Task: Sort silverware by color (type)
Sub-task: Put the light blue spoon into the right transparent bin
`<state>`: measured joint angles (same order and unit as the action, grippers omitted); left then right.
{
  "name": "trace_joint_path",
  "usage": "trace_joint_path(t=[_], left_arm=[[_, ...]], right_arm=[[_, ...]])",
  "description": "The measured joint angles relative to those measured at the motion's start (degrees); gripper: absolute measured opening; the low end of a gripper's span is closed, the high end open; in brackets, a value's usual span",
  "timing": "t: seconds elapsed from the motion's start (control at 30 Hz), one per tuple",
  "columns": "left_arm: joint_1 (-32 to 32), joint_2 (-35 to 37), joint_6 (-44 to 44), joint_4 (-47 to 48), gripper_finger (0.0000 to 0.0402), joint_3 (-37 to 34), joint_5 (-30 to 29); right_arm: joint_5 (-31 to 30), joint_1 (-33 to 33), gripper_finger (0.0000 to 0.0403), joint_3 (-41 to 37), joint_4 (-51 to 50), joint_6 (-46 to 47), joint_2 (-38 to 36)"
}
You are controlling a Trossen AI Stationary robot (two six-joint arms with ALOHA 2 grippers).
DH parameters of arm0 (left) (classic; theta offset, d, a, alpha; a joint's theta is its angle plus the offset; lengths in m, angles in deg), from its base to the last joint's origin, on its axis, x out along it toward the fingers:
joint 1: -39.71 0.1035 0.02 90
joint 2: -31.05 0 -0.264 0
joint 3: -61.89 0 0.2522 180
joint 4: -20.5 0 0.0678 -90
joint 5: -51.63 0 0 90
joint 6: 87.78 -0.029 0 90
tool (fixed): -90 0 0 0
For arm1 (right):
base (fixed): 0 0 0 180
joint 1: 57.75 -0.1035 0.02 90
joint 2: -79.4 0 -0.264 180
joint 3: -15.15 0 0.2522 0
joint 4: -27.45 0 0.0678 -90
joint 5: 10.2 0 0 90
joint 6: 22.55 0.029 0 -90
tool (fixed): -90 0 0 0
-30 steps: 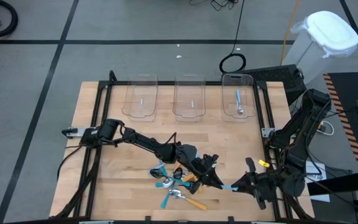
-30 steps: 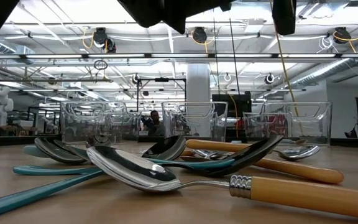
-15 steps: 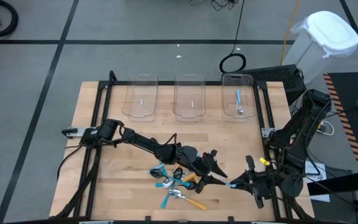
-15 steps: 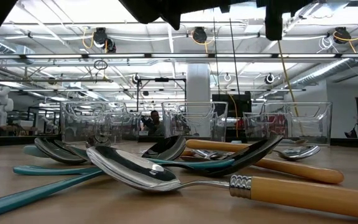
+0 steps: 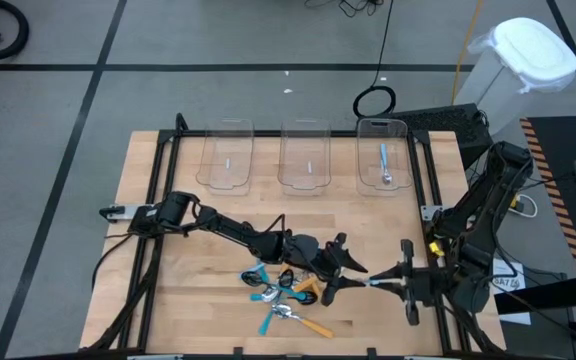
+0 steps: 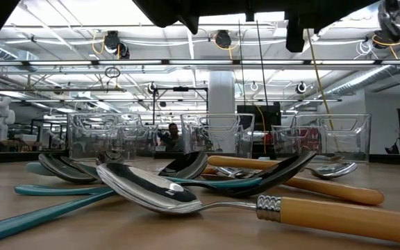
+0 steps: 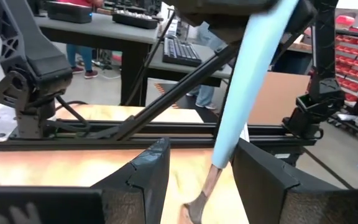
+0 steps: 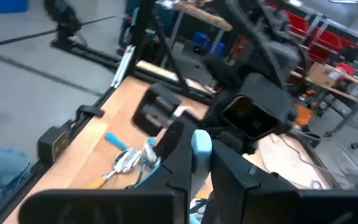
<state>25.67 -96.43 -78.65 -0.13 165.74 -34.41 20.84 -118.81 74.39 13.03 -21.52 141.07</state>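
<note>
The right gripper point(image 5: 386, 283) pinched a light-blue spoon point(image 7: 249, 93) by the end of its handle, just to the right of the spoon pile point(image 5: 286, 298) near the table's point(image 5: 158, 190) front edge. The left gripper point(image 5: 346, 276) sat beside that pile too, its fingers point(image 7: 143, 174) spread on either side of the same spoon without touching it. The pile held teal, orange and light-blue spoons lying crossed over one another. Behind the pile stood three clear bins point(image 5: 304, 155), and the rightmost bin point(image 5: 384, 155) held one blue spoon point(image 5: 384, 164).
</note>
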Motion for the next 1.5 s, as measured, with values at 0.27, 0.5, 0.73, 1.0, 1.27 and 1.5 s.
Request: trace_joint_path(t=[0.27,0.5,0.73,1.0,1.27,1.5], left_arm=[[0.0,0.0,-0.8,3.8,0.0168,0.8,-3.9],[0.0,0.0,-2.5,8.1,0.0168,1.6,-9.3],[0.2,4.8,-3.6,22.2,0.0169,1.6,-10.0],[0.0,10.4,-5.0,37.7,0.0168,1.7,-11.1],[-0.6,11.7,-8.1,44.0,0.0168,1.4,-14.1],[2.0,11.7,-8.1,39.7,0.0168,-3.7,-14.7]], right_arm=[[-2.5,0.0,0.0034,0.0,-4.4,5.1,-1.3],[-3.0,0.0,0.0034,0.0,-7.5,8.2,-1.9],[-4.1,0.0,0.0034,0.1,-10.6,11.9,-2.3],[-3.9,4.7,0.0034,0.1,-18.2,15.4,-6.2],[6.8,16.7,0.0034,0.1,-26.1,11.6,-20.3],[11.1,27.1,0.0034,4.9,-35.0,6.4,-30.3]])
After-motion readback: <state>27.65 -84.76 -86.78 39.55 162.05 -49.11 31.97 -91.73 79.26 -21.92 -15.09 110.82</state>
